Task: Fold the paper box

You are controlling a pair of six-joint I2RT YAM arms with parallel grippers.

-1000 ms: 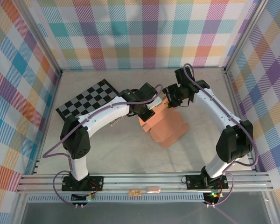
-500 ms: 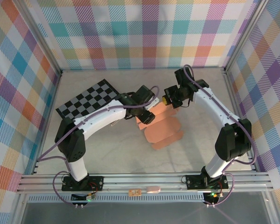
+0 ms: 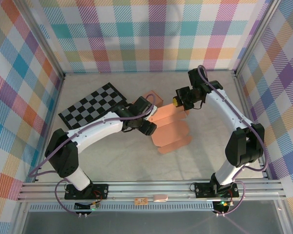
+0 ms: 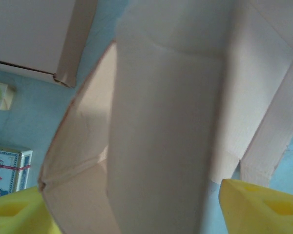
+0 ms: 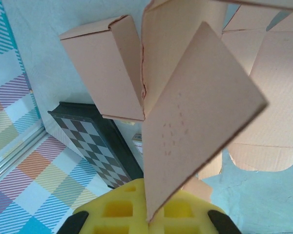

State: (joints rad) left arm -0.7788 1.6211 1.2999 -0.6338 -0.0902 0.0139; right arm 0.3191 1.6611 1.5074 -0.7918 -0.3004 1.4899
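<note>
Pale grey table surface [image 3: 112,161], plaid walls on three sides.

Left arm [image 3: 95,129]: bowed from its base at the near edge toward the centre, wrist low over the left side of the box.

Right arm [image 3: 229,117]: elbow by the right edge, forearm angled back and inward, wrist behind the box.

Salmon-pink unfolded paper box [image 3: 172,131]: at the centre of the surface, rounded flaps spread toward the near right, one flap lifted on the far side.

Black-and-grey checkerboard mat [image 3: 88,105]: flat, toward the far-left corner.

Left gripper [image 3: 146,126]: yellow fingers [image 4: 261,204] wide apart, a raised box panel [image 4: 161,122] standing between them; whether they touch it, cannot tell.

Right gripper [image 3: 179,101]: yellow pads [image 5: 112,212] pinched together on the lifted flap [image 5: 195,112], which tilts upward.

Right wrist camera: a separate closed pink box behind the flap, checkerboard mat [image 5: 97,141] beyond.

Left wrist camera: a blue-and-white card pack [image 4: 7,170] on the surface beside the box.
</note>
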